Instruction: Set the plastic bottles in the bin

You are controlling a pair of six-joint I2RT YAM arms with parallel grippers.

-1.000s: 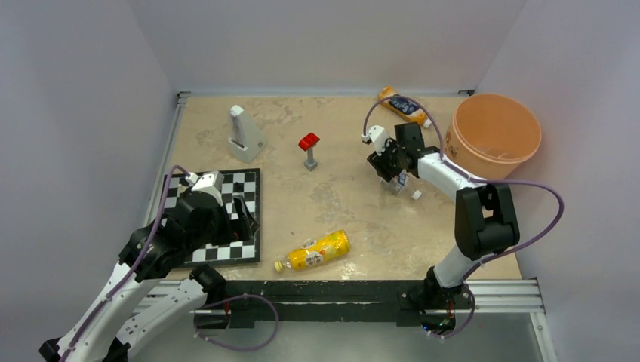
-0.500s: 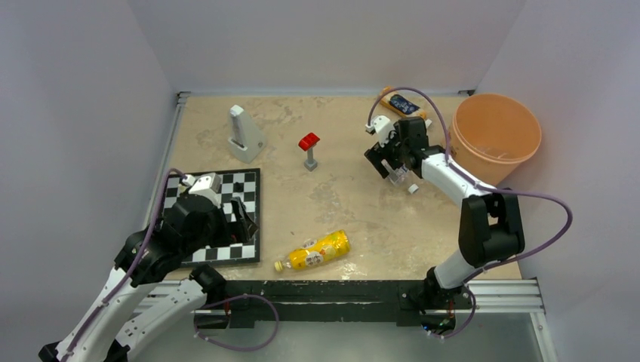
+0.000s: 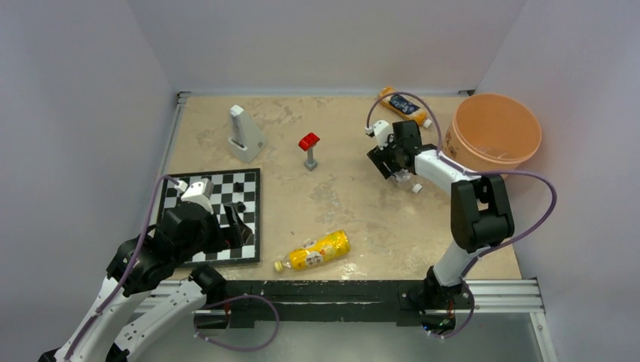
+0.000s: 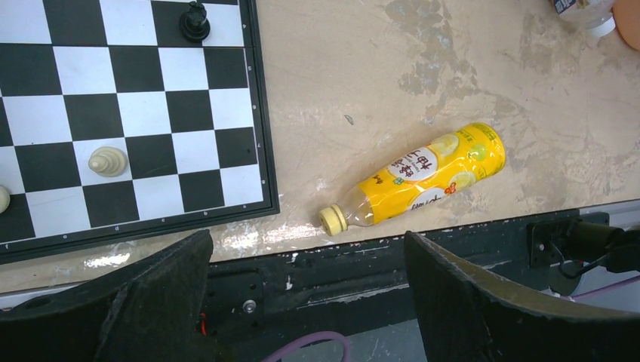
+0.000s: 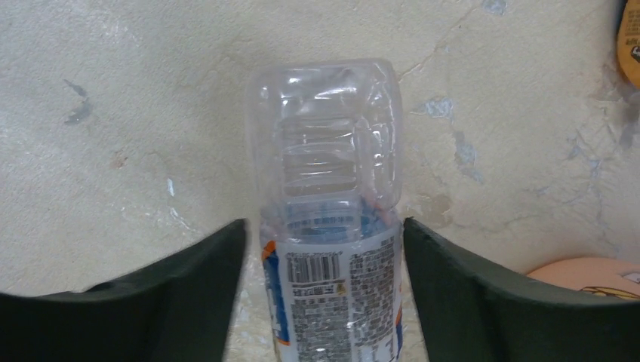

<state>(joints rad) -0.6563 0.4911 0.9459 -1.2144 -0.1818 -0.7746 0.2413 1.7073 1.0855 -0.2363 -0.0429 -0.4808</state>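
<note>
A clear bottle (image 5: 324,173) with a printed label lies on the table between the fingers of my right gripper (image 5: 324,226). The gripper is open, with narrow gaps on both sides of the bottle. In the top view this gripper (image 3: 398,167) is left of the bin (image 3: 494,136), and the bottle's white cap (image 3: 416,187) sticks out in front of it. An orange-yellow bottle (image 3: 313,251) lies near the front edge and also shows in the left wrist view (image 4: 423,173). Another orange bottle (image 3: 405,105) lies at the back. My left gripper (image 3: 240,225) is open and empty over the chessboard's near right corner.
A chessboard (image 3: 226,207) with a few pieces lies at the front left. A white wedge device (image 3: 244,136) and a red-topped grey stand (image 3: 309,149) stand further back. The black front rail (image 4: 362,279) runs under my left gripper. The bin's rim (image 5: 589,275) shows at the right wrist view's lower right.
My left arm has shifted only slightly toward the near left. My right gripper has shifted a little toward the back, still at the clear bottle.
</note>
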